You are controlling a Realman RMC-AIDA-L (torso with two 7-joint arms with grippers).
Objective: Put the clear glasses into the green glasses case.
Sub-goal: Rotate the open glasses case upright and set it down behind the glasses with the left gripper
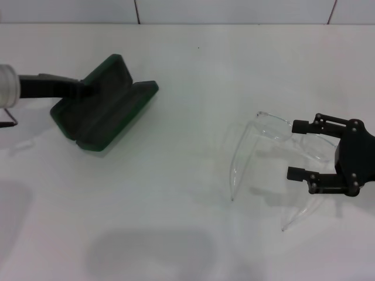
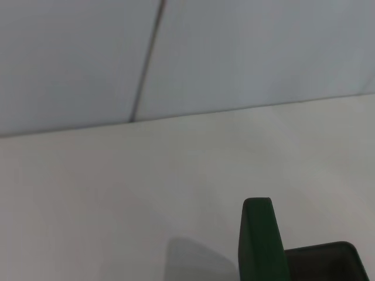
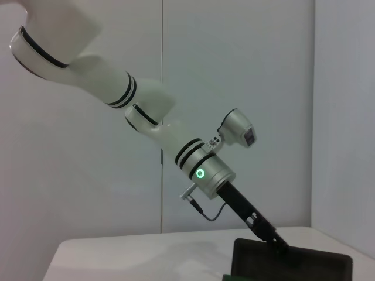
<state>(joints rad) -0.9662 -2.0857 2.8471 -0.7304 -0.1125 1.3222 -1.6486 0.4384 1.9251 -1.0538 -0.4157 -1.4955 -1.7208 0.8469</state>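
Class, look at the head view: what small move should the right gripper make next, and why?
Probably lower the right gripper toward the transparent wraparound safety glasses: its open fingers hover above the lens. The dark green clamshell glasses case already stands open, with the left gripper at its lid.

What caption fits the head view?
Left gripper holds the open green glasses case; open right gripper hovers above the clear glasses.

My head camera looks down on the table (image 1: pixel 187 58) from above. Both wrist cameras sit low, facing the wall; all three share the green case (image 1: pixel 105 105).
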